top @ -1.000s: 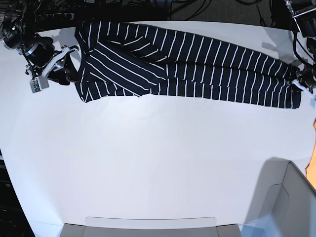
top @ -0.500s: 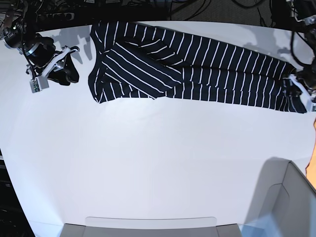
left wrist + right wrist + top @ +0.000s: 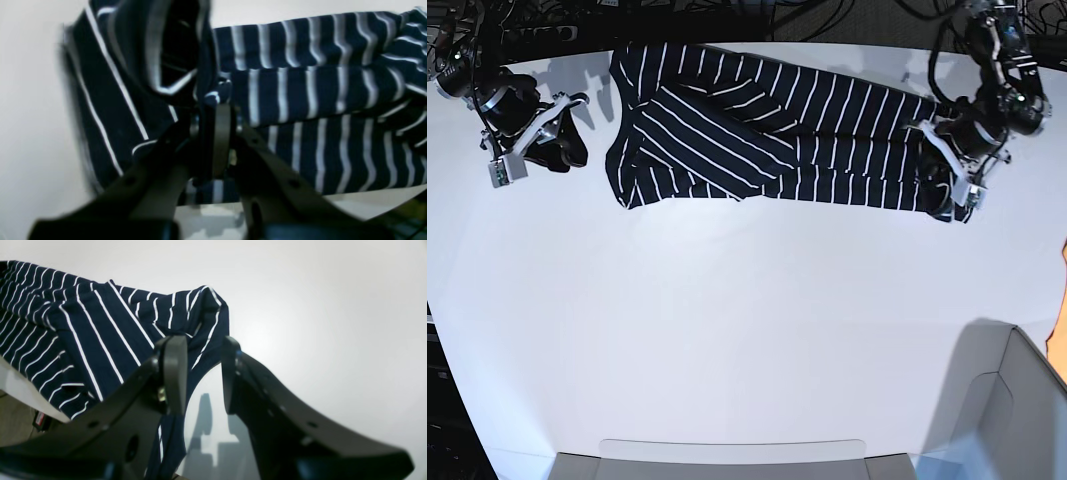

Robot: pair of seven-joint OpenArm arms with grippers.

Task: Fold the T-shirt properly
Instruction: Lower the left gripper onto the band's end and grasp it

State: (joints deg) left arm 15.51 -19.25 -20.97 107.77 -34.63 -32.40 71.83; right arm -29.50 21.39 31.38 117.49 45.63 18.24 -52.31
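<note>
The T-shirt [image 3: 767,140], dark navy with thin white stripes, lies stretched along the back of the white table [image 3: 727,320]. A folded flap sits at its left end. My left gripper [image 3: 952,175] is shut on the shirt's right end, which is bunched and raised off the table. The left wrist view shows the fabric [image 3: 300,100] pinched in my left gripper [image 3: 215,133]. My right gripper [image 3: 577,128] hovers open just left of the shirt, apart from it. In the right wrist view my right gripper [image 3: 201,373] has nothing between its fingers, and the shirt's edge [image 3: 100,336] lies beyond them.
A grey bin [image 3: 1017,400] stands at the front right corner. A flat grey tray edge [image 3: 727,455] runs along the front. Dark cables [image 3: 847,15] lie behind the table's back edge.
The shirt first slid to the right. Then my left gripper moved left from the table's right edge with the shirt's end in it, shortening the spread. The right arm has not moved.
</note>
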